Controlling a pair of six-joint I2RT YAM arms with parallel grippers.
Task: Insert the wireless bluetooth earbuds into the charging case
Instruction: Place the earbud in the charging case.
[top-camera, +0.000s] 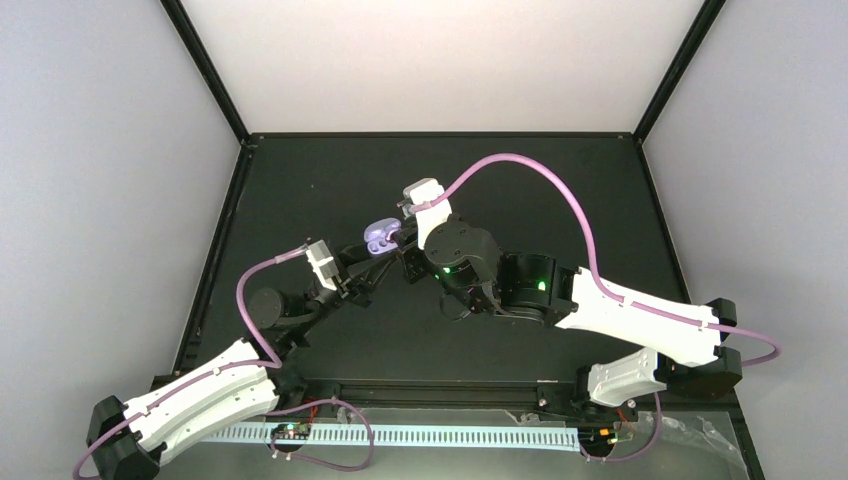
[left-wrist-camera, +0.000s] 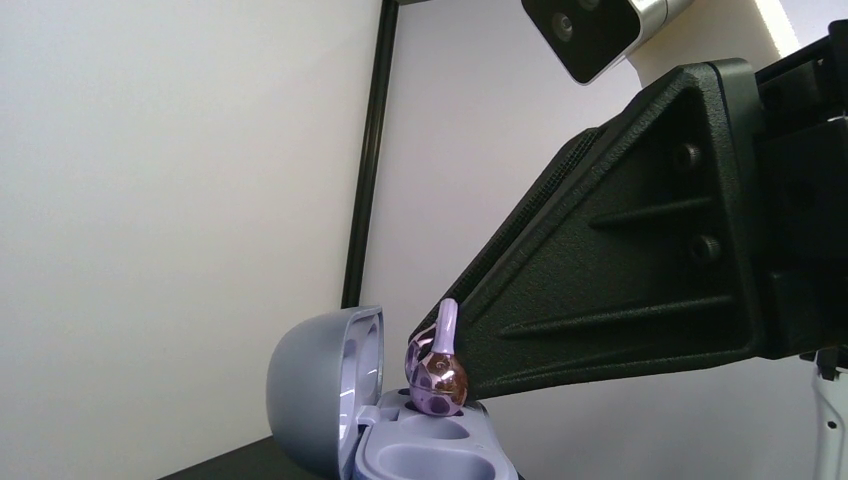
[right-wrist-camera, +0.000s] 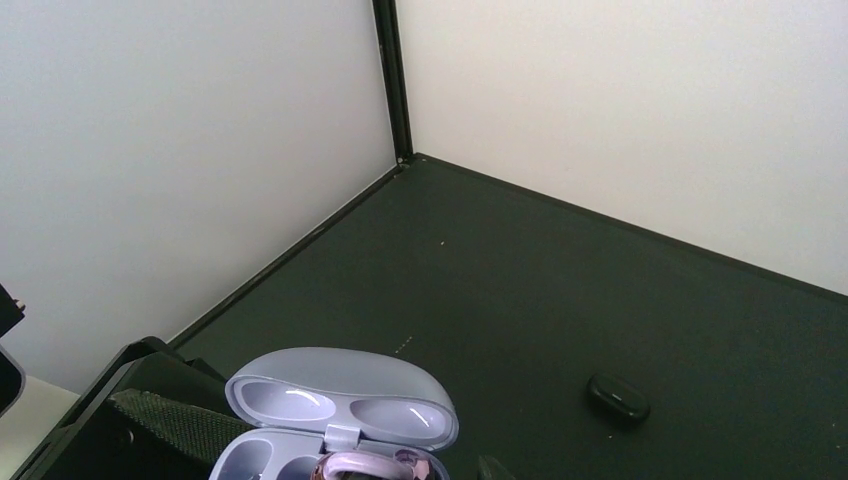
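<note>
The charging case (top-camera: 380, 238) is pale lavender and held above the table with its lid (left-wrist-camera: 320, 385) swung open. My left gripper (top-camera: 368, 257) is shut on its base; one of its pads (right-wrist-camera: 165, 425) shows beside the case (right-wrist-camera: 340, 395). A glossy purple-bronze earbud (left-wrist-camera: 437, 375) sits in the far well with its stem pointing up. One finger (left-wrist-camera: 610, 270) of my right gripper (top-camera: 405, 255) stands against the earbud's side. In the right wrist view the earbud (right-wrist-camera: 375, 467) lies at the bottom edge, with a gap to the other fingertip (right-wrist-camera: 495, 468). The near well (left-wrist-camera: 455, 462) holds nothing.
A small black oval object (right-wrist-camera: 617, 397) lies on the dark table (right-wrist-camera: 560, 290) to the right of the case; what it is I cannot tell. White walls (right-wrist-camera: 180, 150) and a black corner post (right-wrist-camera: 392, 80) close the far side.
</note>
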